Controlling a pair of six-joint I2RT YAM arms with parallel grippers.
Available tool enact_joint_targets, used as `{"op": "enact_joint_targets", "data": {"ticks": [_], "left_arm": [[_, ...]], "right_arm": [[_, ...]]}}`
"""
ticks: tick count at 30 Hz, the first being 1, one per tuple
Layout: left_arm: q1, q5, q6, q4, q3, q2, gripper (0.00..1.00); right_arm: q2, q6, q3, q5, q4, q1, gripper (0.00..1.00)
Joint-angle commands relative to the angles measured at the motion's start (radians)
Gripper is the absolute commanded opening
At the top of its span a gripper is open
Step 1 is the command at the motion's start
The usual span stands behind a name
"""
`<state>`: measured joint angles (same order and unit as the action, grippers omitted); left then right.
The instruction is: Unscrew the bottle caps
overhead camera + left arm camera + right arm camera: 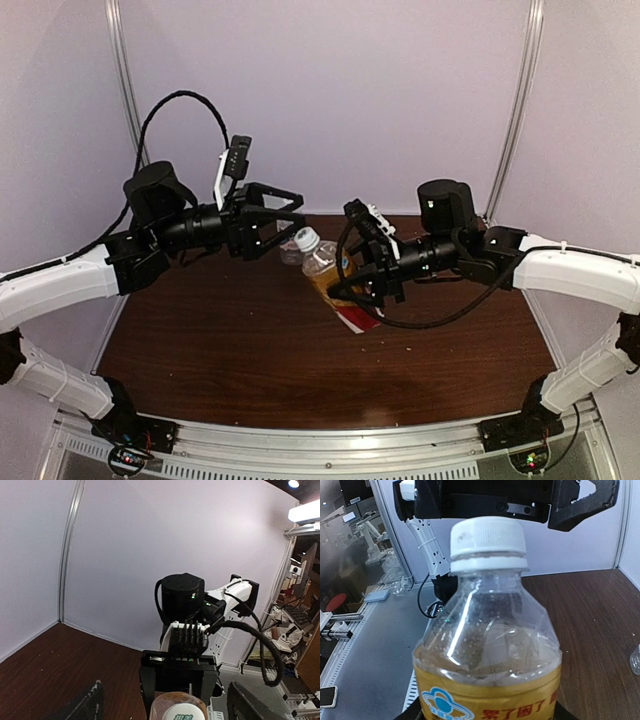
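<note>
My right gripper (pixel 350 268) is shut on the body of the amber-liquid bottle (pixel 322 268) and holds it tilted above the table. In the right wrist view the bottle (pixel 485 645) fills the frame, its white cap (pixel 487 537) on the neck, and only dark finger edges of that gripper (pixel 487 716) show at the bottom. My left gripper (pixel 293 225) is open, its jaws spread wide just off the cap (pixel 307 239). In the left wrist view the cap (pixel 187 712) sits between the open gripper's (pixel 165 702) separated fingers (pixel 82 705) without touching them. The clear bottle (pixel 291 252) lies behind.
The brown table (pixel 250 350) ends at a pale back wall with a metal post (pixel 125 80) in each rear corner. Part of the clear bottle (pixel 635 660) shows at the right edge of the right wrist view. A metal rail (pixel 320 440) runs along the near edge.
</note>
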<state>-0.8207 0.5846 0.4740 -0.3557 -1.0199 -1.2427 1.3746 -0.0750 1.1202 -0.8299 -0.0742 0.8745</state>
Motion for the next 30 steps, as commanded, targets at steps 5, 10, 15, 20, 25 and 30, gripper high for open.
{"op": "enact_joint_targets", "data": {"ticks": [5,10,15,20,25,30], "left_arm": [[0.003,0.303,-0.025,-0.214,0.017,-0.040,0.86],[0.003,0.391,0.009,-0.366,0.026,-0.082,0.86],[0.003,0.448,0.102,-0.492,0.014,-0.147,0.81],[0.003,0.457,0.132,-0.525,0.021,-0.170,0.73],[0.004,0.458,0.142,-0.533,0.034,-0.169,0.59],[0.003,0.459,0.150,-0.538,0.049,-0.167,0.50]], "right_arm": [[0.020,0.070,0.017,-0.251,0.067,-0.005,0.55],[0.043,0.124,0.021,-0.334,0.114,-0.005,0.55],[0.053,0.164,0.021,-0.371,0.153,-0.005,0.55],[0.049,0.170,0.021,-0.372,0.163,-0.006,0.55],[0.052,0.170,0.020,-0.370,0.165,-0.006,0.55],[0.051,0.170,0.021,-0.364,0.165,-0.008,0.55]]}}
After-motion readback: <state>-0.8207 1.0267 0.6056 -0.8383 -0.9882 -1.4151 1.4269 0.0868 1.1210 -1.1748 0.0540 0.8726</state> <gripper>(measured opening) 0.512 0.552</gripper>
